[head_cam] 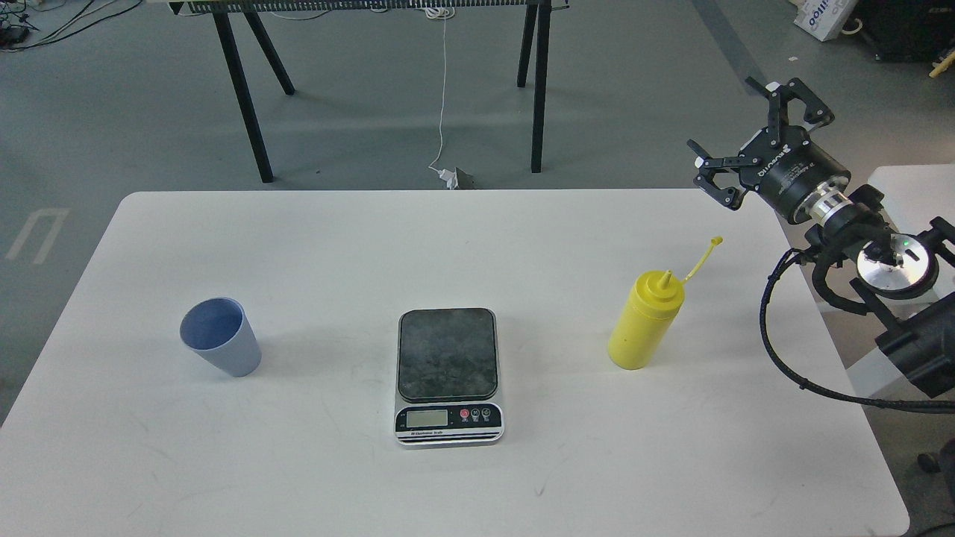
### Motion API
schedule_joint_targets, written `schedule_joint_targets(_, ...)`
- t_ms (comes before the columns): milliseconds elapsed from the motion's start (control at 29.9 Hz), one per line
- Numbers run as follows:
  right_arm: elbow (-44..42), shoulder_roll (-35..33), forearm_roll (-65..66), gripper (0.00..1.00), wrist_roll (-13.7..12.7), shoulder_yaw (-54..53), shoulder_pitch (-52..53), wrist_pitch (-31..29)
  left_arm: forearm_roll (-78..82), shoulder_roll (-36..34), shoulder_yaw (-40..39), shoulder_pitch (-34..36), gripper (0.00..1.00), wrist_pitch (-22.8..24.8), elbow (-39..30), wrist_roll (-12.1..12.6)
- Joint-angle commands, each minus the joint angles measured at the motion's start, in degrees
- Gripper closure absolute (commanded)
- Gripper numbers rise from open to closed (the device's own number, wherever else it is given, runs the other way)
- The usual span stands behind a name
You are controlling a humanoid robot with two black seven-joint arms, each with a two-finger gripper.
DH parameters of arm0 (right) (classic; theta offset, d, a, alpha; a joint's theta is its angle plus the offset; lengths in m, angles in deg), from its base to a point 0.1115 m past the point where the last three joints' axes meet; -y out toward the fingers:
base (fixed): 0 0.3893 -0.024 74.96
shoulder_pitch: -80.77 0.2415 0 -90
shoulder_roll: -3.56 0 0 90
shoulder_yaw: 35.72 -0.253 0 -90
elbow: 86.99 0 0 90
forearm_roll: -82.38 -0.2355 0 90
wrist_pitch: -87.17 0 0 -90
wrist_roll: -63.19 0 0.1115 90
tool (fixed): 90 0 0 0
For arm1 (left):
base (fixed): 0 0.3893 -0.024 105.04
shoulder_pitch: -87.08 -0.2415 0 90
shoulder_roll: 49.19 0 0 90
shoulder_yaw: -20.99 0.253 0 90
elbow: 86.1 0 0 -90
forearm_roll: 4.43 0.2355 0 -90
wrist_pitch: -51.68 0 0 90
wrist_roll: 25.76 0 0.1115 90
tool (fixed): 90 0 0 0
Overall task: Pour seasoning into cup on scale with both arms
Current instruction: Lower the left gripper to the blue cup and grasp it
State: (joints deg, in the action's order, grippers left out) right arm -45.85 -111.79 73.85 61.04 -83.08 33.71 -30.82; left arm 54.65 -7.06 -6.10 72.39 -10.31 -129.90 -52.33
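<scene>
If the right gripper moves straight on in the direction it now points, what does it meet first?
Probably nothing: the open right gripper points up and to the left, beyond the white table's far edge, away from the yellow plastic squeeze bottle. Depth is unclear.

yellow seasoning bottle (645, 321), pale blue cup (221, 336), dark-topped scale (448, 373), white table (298, 246)

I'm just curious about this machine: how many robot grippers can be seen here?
1: the right gripper, open and empty, hangs above the table's far right corner, beyond the yellow bottle. The left one is out of view.
</scene>
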Motion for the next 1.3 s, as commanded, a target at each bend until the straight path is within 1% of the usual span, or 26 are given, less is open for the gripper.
schedule_joint_targets(0,0.17,-0.40,0.00,0.01,-0.49,0.07,0.48,-0.01,5.95,-1.44,5.10,-0.42,0.00,-0.02,-5.15,-1.42)
schedule_joint_targets(100,-0.09,-0.84,0.00,0.01,-0.93,0.07,0.74,-0.01,8.68,-1.26,11.59,-1.21,0.00,-0.02,-6.20,-1.42)
schedule_joint_targets(201,-0.09,-0.84,0.00,0.01,-1.28,0.16,0.92,-0.01,12.80,-1.52,17.75,-1.21,0.00,-0.02,-10.59,-1.42)
schedule_joint_targets(267,-0.09,-0.84,0.00,0.01,-1.28,0.16,0.92,-0.01,17.63,-1.70,20.04,-1.12,0.00,-0.02,-12.88,-1.42)
schedule_joint_targets(401,-0.09,-0.76,0.09,0.01,-1.28,0.42,0.66,-0.01,26.60,-2.05,22.24,-1.47,0.00,-0.02,-16.13,-1.42)
schedule_joint_targets(602,-0.18,-0.93,0.09,0.01,-1.19,0.60,0.13,-0.01,30.48,-3.28,28.39,-1.47,0.00,-0.02,-16.32,-1.42)
schedule_joint_targets(736,-0.18,-0.93,0.09,0.01,-1.19,0.60,-0.14,-0.01,31.97,-3.37,33.84,-1.74,0.00,-0.02,-15.70,-1.42)
schedule_joint_targets(836,-0.27,-0.93,0.09,0.01,-1.11,0.60,-0.22,-0.01,32.33,-3.63,35.43,-2.52,0.00,-0.02,-15.70,-1.42)
schedule_joint_targets(970,-0.36,-0.84,0.09,0.01,-0.84,0.60,-0.23,-0.01,32.33,-4.60,35.52,-5.60,0.00,-0.02,-15.70,-1.42)
schedule_joint_targets(1271,-0.80,-0.84,0.09,0.01,-0.75,0.69,-0.31,-0.01,32.50,-4.60,35.70,-8.94,0.01,-0.02,-14.21,-1.42)
